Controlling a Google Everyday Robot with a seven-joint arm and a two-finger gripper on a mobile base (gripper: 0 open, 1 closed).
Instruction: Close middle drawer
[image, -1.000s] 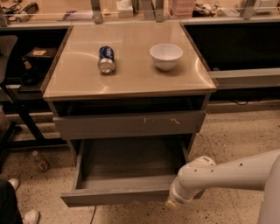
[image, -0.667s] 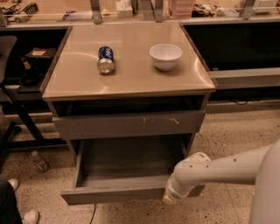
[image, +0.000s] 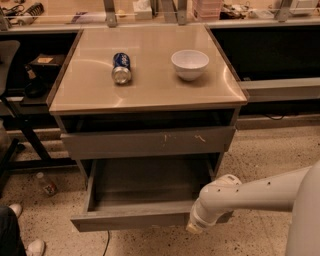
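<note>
Reaching in from the lower right of the camera view, slants down and to the left as a thick white arm (image: 260, 192). Bends at a rounded joint and ends low at the gripper (image: 192, 228). Sits there right against the right end of the middle drawer (image: 132, 219), on the outer face of its front panel, just above the speckled floor (image: 260, 150). Shows only as a short stub with a tan tip, the rest hidden behind the wrist. Cannot tell whether spread apart or closed together.

Stands far out of the cabinet (image: 226, 150), well forward of the other fronts. Has a wide, plain, flat grey front with no handle. Opens onto a deep grey box, its bottom in shadow toward the back. Lies directly under the upper drawer front (image: 147, 142), grey with pale scratches right of centre and a dark gap above it.

Carries, up on the beige tabletop (image: 150, 92), a blue can (image: 121, 67) on its side at left and a white bowl (image: 190, 64) upright at right, apart from each other. Leaves a small bottle (image: 46, 183) lying on the floor left of the cabinet and a pale shoe (image: 31, 246) in the lower-left corner.
</note>
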